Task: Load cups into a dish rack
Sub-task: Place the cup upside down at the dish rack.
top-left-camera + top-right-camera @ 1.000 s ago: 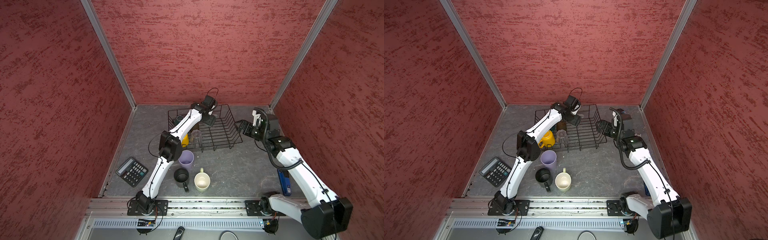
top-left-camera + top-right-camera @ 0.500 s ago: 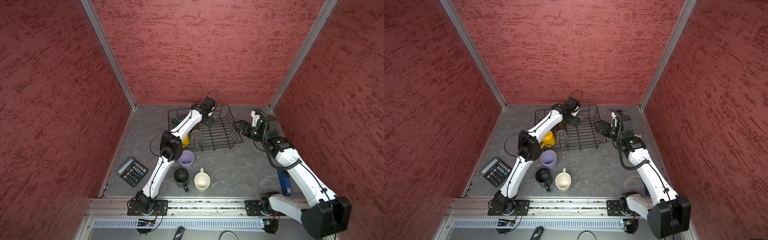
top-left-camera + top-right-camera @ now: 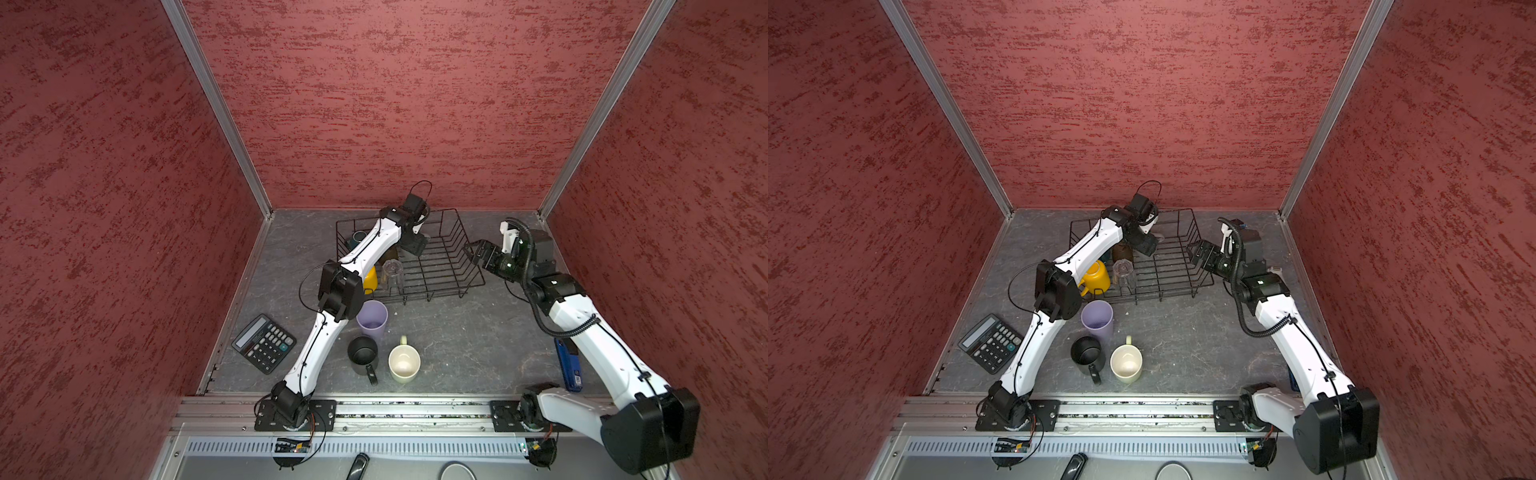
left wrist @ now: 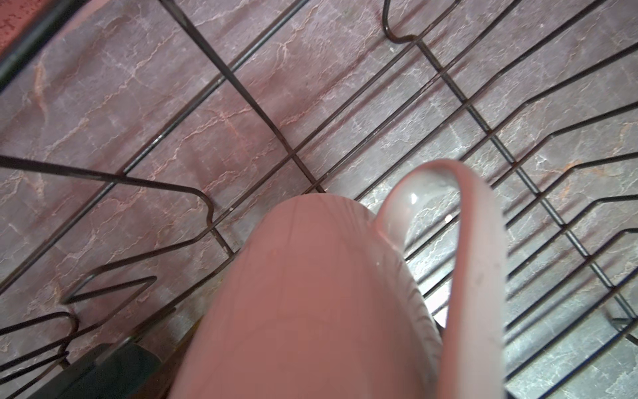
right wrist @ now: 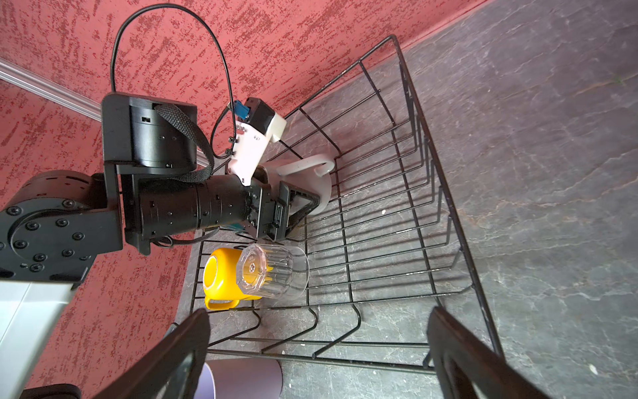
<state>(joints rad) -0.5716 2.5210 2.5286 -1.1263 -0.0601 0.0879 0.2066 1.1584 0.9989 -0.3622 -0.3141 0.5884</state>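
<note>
My left gripper (image 5: 297, 203) is shut on a grey mug (image 5: 310, 179), holding it just above the floor wires of the black wire dish rack (image 3: 436, 293). In the left wrist view the mug (image 4: 310, 293) fills the foreground and hides the fingers. A yellow mug (image 3: 370, 278), a clear ribbed glass (image 3: 392, 272), a brown glass (image 3: 1122, 251) and a teal mug (image 3: 358, 237) are in the rack's left part. On the table in front stand a lilac tumbler (image 3: 372, 320), a black mug (image 3: 363, 354) and a cream mug (image 3: 404, 363). My right gripper (image 3: 478, 251) hangs open and empty beside the rack's right side.
A calculator (image 3: 264, 343) lies at the front left by the wall. A blue object (image 3: 568, 363) lies along the right wall under my right arm. Red walls close in the table on three sides. The left forearm reaches over the rack's left part.
Both arms have shifted only slightly. The left gripper keeps its hold on the grey mug over the rack, and the right gripper stays open.
</note>
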